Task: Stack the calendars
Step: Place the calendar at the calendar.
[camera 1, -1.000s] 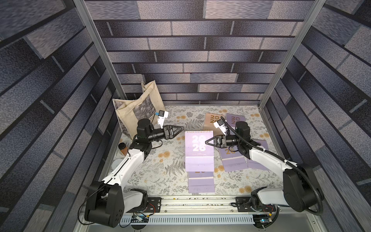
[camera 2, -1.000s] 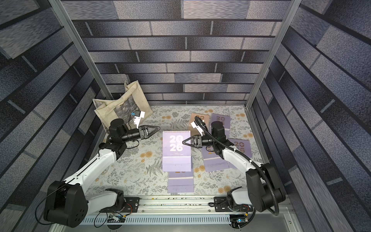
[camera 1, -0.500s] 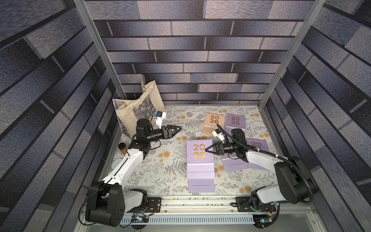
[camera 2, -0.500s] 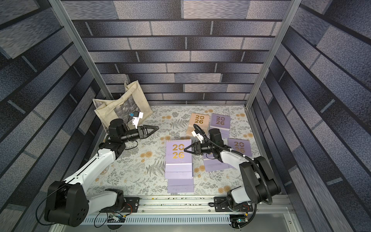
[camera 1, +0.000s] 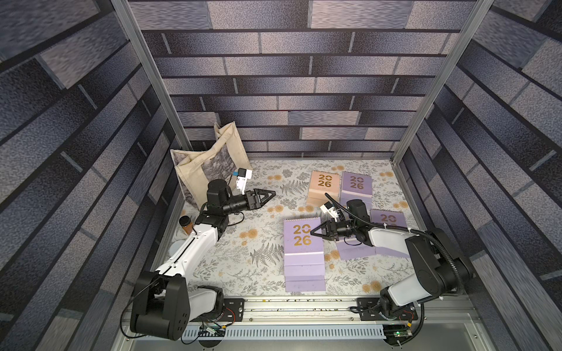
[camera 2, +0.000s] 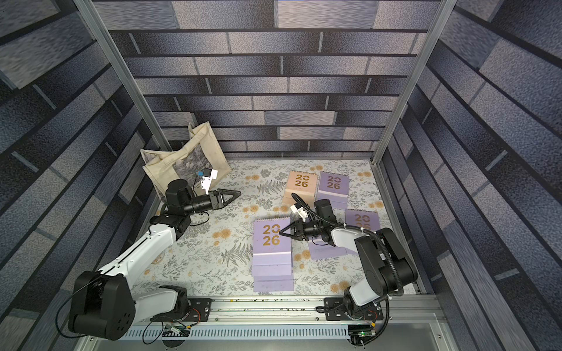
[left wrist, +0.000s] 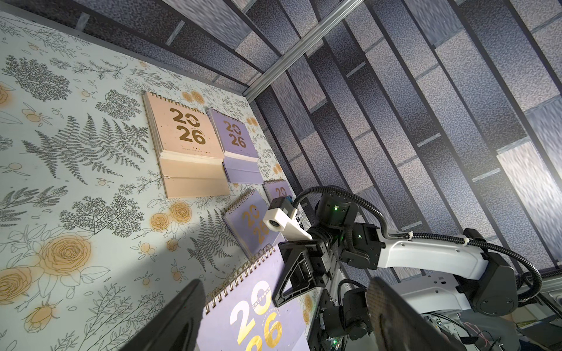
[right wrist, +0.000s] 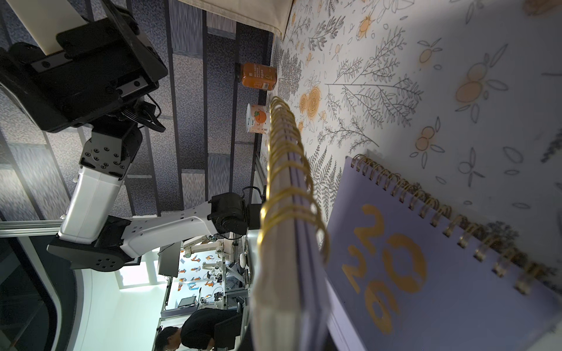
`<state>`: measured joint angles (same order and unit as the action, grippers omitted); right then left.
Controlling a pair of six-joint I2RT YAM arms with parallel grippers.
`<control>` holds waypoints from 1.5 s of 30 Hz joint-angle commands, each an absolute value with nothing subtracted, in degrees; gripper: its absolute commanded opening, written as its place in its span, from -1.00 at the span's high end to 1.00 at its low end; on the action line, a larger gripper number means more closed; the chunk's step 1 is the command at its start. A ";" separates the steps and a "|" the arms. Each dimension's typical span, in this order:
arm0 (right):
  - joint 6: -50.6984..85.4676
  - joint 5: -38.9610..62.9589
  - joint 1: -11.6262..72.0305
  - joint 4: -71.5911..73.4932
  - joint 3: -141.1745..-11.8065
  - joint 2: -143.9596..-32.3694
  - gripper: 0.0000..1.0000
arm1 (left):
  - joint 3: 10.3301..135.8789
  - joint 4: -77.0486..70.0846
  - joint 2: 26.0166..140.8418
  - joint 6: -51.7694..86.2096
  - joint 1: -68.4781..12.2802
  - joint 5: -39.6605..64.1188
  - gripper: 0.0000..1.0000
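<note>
Right arm brings a lavender calendar onto the pile at the bench's front edge

The floral bench (camera 1: pixel 243 267) has the tote bag (camera 1: pixel 209 164) at its back left corner, clear of the work; the pile (camera 1: pixel 305 273) sits mid front edge, likely so both arms can reach it; the peach calendar (camera 1: pixel 324 186) and a lavender calendar (camera 1: pixel 356 184) wait side by side toward the back right corner; two further lavender calendars (camera 1: pixel 389 218) lie partly under the right arm; the right gripper (camera 1: pixel 313 232) is clamped on the right edge of the top calendar (camera 1: pixel 301 237), tilted over the pile; the left gripper (camera 1: pixel 270 194) hovers, jaws apart, empty.
</note>
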<state>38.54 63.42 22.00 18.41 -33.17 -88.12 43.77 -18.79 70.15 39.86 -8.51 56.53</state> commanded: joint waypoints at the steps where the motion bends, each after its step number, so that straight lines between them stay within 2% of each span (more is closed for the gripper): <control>1: 38.69 65.02 22.82 19.94 -31.69 -89.16 1.00 | 43.96 -20.30 70.88 40.26 -8.15 56.69 -0.72; 22: 36.73 62.23 25.05 19.86 -26.57 -94.37 1.00 | 43.59 -21.09 72.21 40.50 -8.35 56.93 -0.72; 45: 39.74 57.92 25.36 24.68 -27.14 -97.48 1.00 | 43.32 -21.80 72.43 40.27 -8.25 57.26 -0.73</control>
